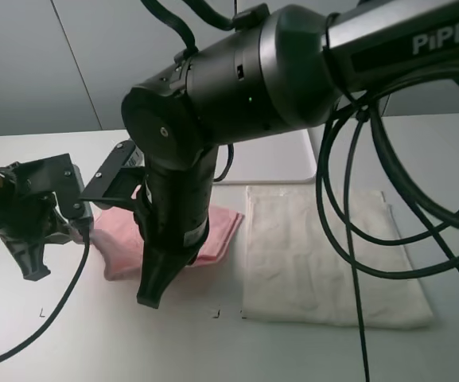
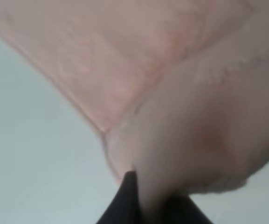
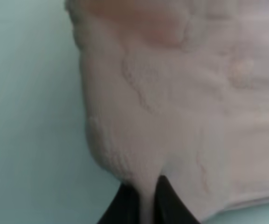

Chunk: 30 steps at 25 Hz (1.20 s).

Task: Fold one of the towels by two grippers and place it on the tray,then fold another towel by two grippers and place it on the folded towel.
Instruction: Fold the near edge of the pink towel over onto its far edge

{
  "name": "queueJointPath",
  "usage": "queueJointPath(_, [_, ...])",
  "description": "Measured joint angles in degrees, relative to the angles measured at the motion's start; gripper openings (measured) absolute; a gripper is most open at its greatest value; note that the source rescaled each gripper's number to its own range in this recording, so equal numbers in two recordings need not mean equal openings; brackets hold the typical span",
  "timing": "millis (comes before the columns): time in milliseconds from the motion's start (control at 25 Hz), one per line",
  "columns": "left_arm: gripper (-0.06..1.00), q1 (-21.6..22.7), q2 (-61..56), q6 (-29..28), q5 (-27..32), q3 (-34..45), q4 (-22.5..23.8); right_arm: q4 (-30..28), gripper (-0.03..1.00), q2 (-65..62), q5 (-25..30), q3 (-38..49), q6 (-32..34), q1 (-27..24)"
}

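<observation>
Pink towel (image 1: 223,229) lies rumpled on the table (image 1: 94,334), just beside the flat cream towel (image 1: 324,255) and near the tray (image 1: 281,163). Left gripper (image 2: 153,207) and right gripper (image 3: 146,205) each have jaws clamped on a pinch of its fabric.

Pale pink terry towel (image 1: 223,227) lying on white table (image 1: 102,342), cream-white terry towel (image 1: 301,255) lying just right of it, flat white plastic tray (image 1: 273,163) sitting behind both by the far edge.
</observation>
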Motion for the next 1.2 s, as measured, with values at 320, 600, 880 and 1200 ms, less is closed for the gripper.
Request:
queueJointPath(320, [0.02,2.0,-0.43,-1.19,-3.97,-1.0,-8.83,-2.05,0.0,0.0,-0.57,-1.58,10.01,-5.25])
queueJointPath(600, [0.02,2.0,0.02,-1.33,-10.59,-1.0,-13.47,-6.2,0.0,0.0,-3.2,-1.58,18.21,-7.51])
queueJointPath(880, [0.02,2.0,6.89,-3.76,-11.5,-4.15,-14.59,-10.84,0.0,1.55,-4.53,-1.58,24.7,-7.51])
queueJointPath(1200, [0.03,2.09,10.7,-4.36,-14.8,-6.68,-16.5,-19.82,0.0,1.94,-6.94,-1.46,34.14,-8.01])
